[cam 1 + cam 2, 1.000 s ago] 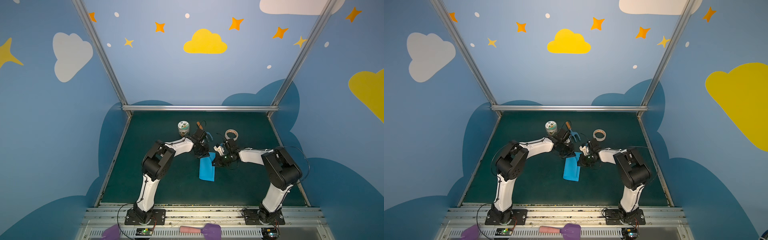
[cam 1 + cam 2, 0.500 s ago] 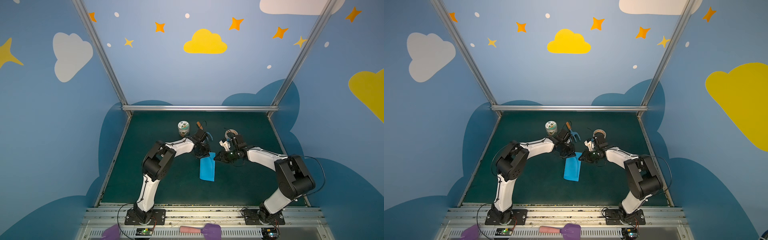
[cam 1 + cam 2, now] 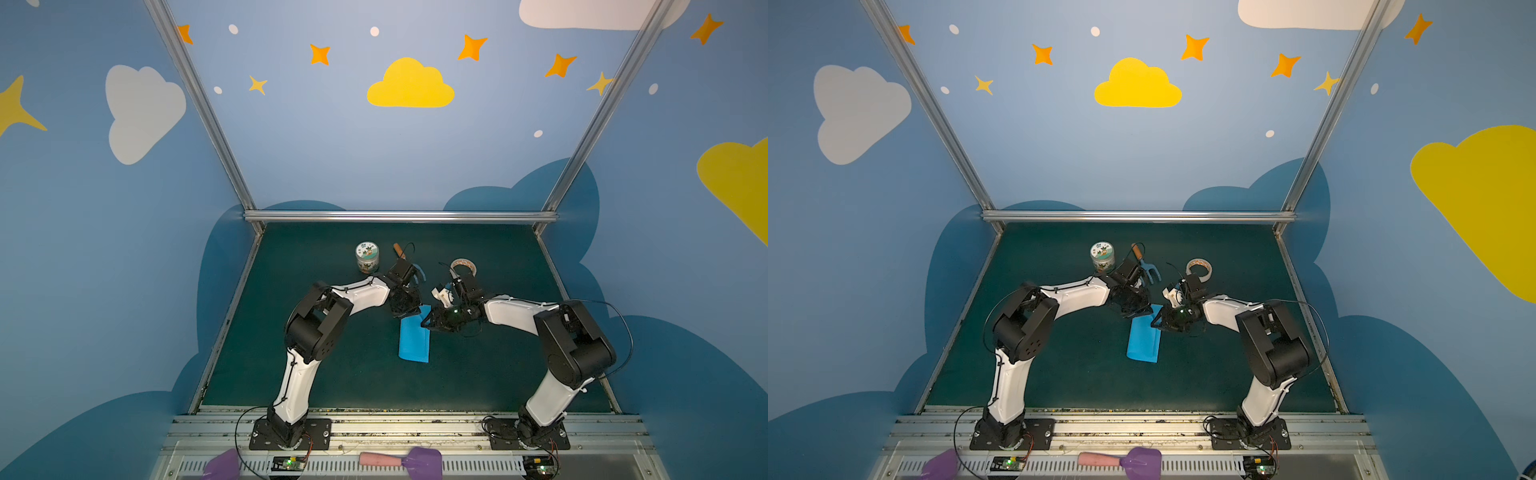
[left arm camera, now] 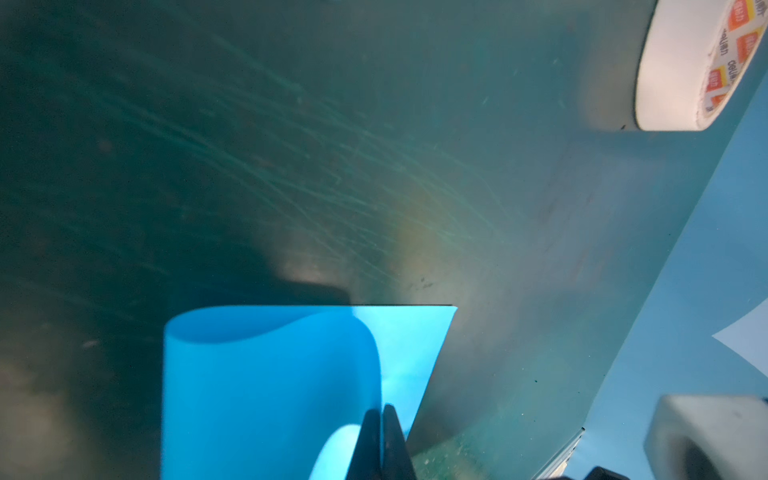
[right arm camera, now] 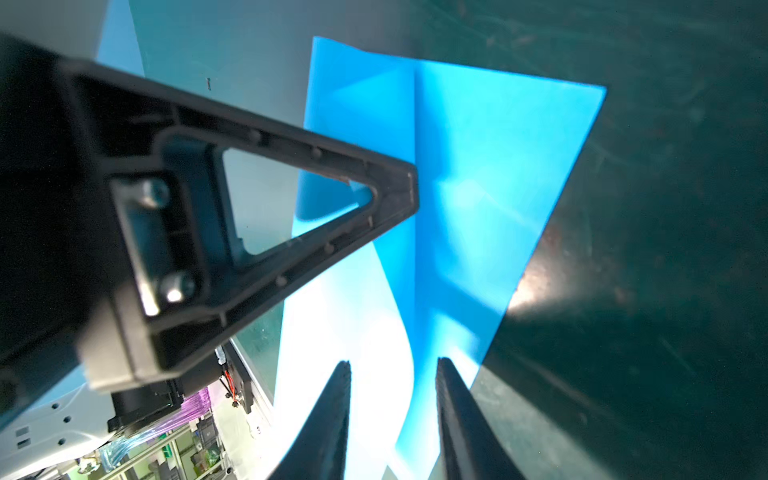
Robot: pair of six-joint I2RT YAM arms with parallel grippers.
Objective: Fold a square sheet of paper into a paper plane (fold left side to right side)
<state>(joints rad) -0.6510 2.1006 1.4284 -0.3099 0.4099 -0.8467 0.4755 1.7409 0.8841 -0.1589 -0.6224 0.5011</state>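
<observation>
Two grippers meet at the far end of the square sheet of paper (image 3: 413,343), folded over on the green mat (image 3: 332,365): the left gripper (image 4: 380,411) is pinched tight on its lifted edge, and the right gripper (image 5: 392,368) has its jaws parted, paper showing between them.

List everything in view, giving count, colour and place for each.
square sheet of paper: one, sky-blue, loosely folded over, middle of the mat
jar: one, pale with patterned lid, back of the mat
fork: one, blue with wooden handle, right of the jar
tape roll: one, white, back of the mat, right of the fork
scoop: one, purple with pink handle, front rail
purple thing: one, front rail, partly cut off
mat: one, dark green, cell floor
left gripper: one, black, shut on the sheet's edge
right gripper: one, black, open over the sheet
</observation>
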